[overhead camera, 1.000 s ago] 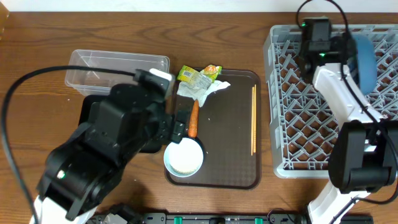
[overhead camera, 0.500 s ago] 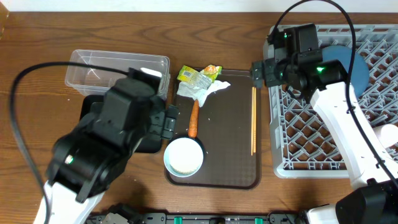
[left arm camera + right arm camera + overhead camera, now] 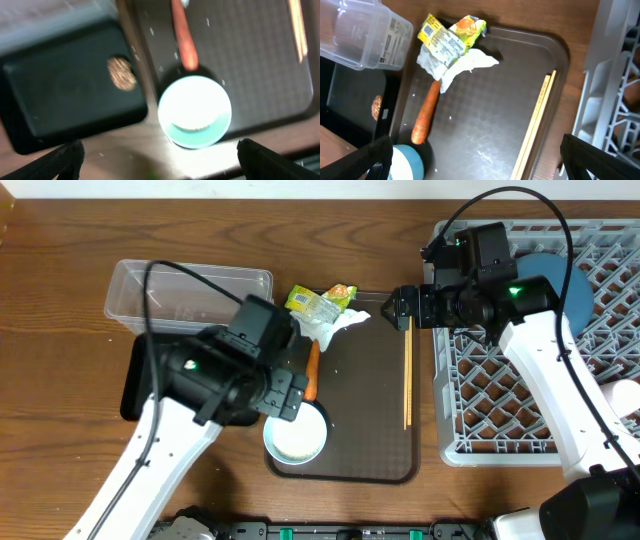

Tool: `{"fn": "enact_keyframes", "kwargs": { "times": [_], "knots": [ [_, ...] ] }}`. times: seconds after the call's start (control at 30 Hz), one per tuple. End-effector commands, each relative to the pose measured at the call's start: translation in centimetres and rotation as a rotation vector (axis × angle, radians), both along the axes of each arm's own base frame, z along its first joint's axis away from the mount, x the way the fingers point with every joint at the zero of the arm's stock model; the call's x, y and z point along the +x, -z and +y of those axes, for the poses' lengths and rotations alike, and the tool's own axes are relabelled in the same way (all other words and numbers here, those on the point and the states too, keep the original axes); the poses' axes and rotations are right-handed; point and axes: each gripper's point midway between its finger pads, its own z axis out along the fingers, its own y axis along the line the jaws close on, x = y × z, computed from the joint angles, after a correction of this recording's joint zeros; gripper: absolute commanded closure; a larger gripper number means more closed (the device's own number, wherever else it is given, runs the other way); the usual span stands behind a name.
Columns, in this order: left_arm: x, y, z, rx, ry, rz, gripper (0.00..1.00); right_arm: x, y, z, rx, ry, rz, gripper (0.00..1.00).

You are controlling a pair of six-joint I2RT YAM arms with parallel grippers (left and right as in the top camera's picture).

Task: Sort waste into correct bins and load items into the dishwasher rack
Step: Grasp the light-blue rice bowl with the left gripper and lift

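My left gripper point(image 3: 285, 398) hangs open and empty over the tray's left edge, high above the light-blue cup point(image 3: 195, 112), which stands on the tray. The orange carrot point(image 3: 184, 42) lies just beyond the cup. A brown food lump point(image 3: 121, 72) rests in the black bin point(image 3: 65, 95). My right gripper point(image 3: 395, 308) is open and empty above the far end of the chopsticks point(image 3: 535, 125). Green-yellow wrappers point(image 3: 447, 37) and a white napkin point(image 3: 460, 65) sit at the tray's far left corner. The dark-blue plate point(image 3: 562, 272) stands in the grey rack point(image 3: 500, 400).
The dark-brown tray point(image 3: 370, 430) lies in the middle with white rice grains point(image 3: 207, 22) scattered on it. The clear tub point(image 3: 170, 285) stands behind the black bin at the left. The rack's wall point(image 3: 615, 75) runs close along the tray's right side.
My right arm has swung left from over the rack to the tray's far right corner, uncovering the plate. My left arm has come down, its gripper now high above the cup.
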Motion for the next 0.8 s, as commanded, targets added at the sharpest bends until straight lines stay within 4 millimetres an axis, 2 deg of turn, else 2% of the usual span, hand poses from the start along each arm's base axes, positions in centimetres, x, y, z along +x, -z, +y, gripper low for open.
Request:
{"fn": "enact_keyframes", "kwargs": {
  "times": [0.0, 0.07, 0.2, 0.3, 0.43, 0.53, 0.77],
  "knots": [
    [-1.5, 2.5, -0.6, -0.033, 0.009, 0.102, 0.02, 0.0, -0.2, 0.1, 0.026, 0.032, 0.016, 0.01],
    [-2.1, 3.8, -1.3, -0.068, 0.021, 0.141, 0.02, 0.2, -0.2, 0.0, 0.020, 0.036, 0.011, 0.01],
    [-3.1, 6.7, -2.5, -0.116, 0.050, 0.197, 0.19, 0.2, -0.2, 0.0, 0.018, 0.037, 0.010, 0.01],
    [-4.5, 9.3, -2.6, -0.089, 0.078, 0.240, 0.25, 0.2, -0.2, -0.1, 0.018, 0.038, 0.010, 0.01],
    [-6.6, 12.3, -3.0, -0.056, 0.120, 0.291, 0.27, 0.3, -0.1, -0.2, 0.009, 0.043, 0.008, 0.01],
    [-7.6, 13.9, -3.8, -0.044, 0.166, 0.300, 0.36, 0.3, -0.1, -0.4, 0.002, 0.048, 0.007, 0.01],
    [-8.4, 16.1, -5.4, 0.041, 0.301, 0.299, 0.36, 0.2, -0.1, 0.0, 0.011, 0.058, 0.016, 0.01]
  ]
}}
